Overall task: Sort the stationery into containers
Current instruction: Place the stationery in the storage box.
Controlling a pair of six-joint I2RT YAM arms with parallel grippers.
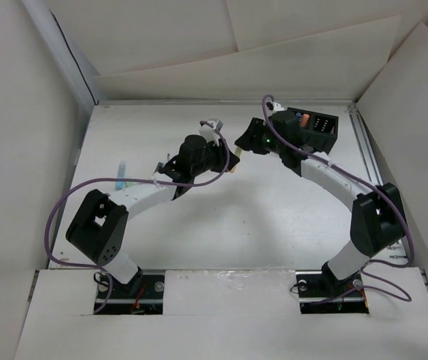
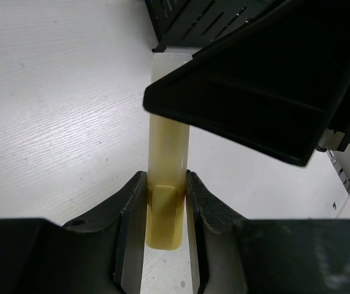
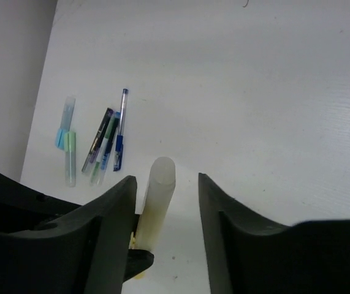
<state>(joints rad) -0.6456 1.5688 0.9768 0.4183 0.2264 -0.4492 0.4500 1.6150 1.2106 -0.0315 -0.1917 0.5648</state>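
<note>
My left gripper [image 2: 164,177] is shut on a pale yellow translucent highlighter [image 2: 168,147] and holds it above the table, pointing away toward the black organiser box [image 2: 205,24]. My right gripper [image 3: 165,180] is open with its jaws on either side of the highlighter's free end [image 3: 157,202], which lies close to the left finger; I cannot tell if they touch. From above the two grippers, left [image 1: 228,159] and right [image 1: 242,142], meet mid-table, just left of the organiser [image 1: 315,127]. Several pens [image 3: 104,147] and a light blue and a green piece [image 3: 68,144] lie on the table.
A light blue pen [image 1: 122,174] lies at the table's left side beside the left arm. White walls enclose the table at left, back and right. The right arm's finger [image 2: 254,104] hangs over the highlighter in the left wrist view.
</note>
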